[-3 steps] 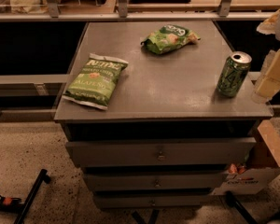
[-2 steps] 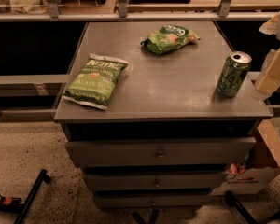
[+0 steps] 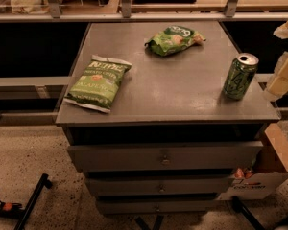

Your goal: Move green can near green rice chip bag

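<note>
Camera view shows the green can (image 3: 240,75) upright near the right front corner of the cabinet top (image 3: 182,95), well apart from the green rice chip bag (image 3: 175,39) at the back. A jalapeño chip bag (image 3: 98,83) lies at the left. We judge the gripper to be moving right, away from the can; close squarely on the can's mid-body, as a tall slim can tips easily. The gripper (image 3: 283,78) sits at the right edge, just beside the can, apparently touching nothing. Its fingers are apart.
</note>
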Robot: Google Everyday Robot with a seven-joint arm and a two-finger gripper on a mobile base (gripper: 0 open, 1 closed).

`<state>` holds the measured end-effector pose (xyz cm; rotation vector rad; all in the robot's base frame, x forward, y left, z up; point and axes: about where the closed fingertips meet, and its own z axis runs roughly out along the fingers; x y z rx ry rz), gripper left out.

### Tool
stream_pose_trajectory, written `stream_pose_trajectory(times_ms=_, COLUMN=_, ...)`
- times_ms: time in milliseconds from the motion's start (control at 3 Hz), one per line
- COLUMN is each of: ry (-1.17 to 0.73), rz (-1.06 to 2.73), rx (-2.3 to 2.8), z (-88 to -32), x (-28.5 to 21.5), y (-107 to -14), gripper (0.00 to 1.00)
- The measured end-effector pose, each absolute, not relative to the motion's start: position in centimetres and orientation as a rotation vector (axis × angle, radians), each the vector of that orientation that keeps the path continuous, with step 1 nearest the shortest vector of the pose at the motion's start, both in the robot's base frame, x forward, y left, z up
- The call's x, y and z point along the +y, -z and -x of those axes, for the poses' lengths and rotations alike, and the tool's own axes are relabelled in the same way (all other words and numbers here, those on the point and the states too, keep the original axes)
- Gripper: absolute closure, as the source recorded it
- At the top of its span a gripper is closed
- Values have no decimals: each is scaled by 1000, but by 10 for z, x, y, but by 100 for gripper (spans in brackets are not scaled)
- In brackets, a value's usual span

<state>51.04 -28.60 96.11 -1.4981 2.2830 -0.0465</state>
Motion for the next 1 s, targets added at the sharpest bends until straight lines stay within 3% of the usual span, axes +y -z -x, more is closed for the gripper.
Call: stream_pose_trajectory(times_ms=1000, ry=-49, rz=1429, rx=2276, z=-520, x=-302, y=-936, gripper=0)
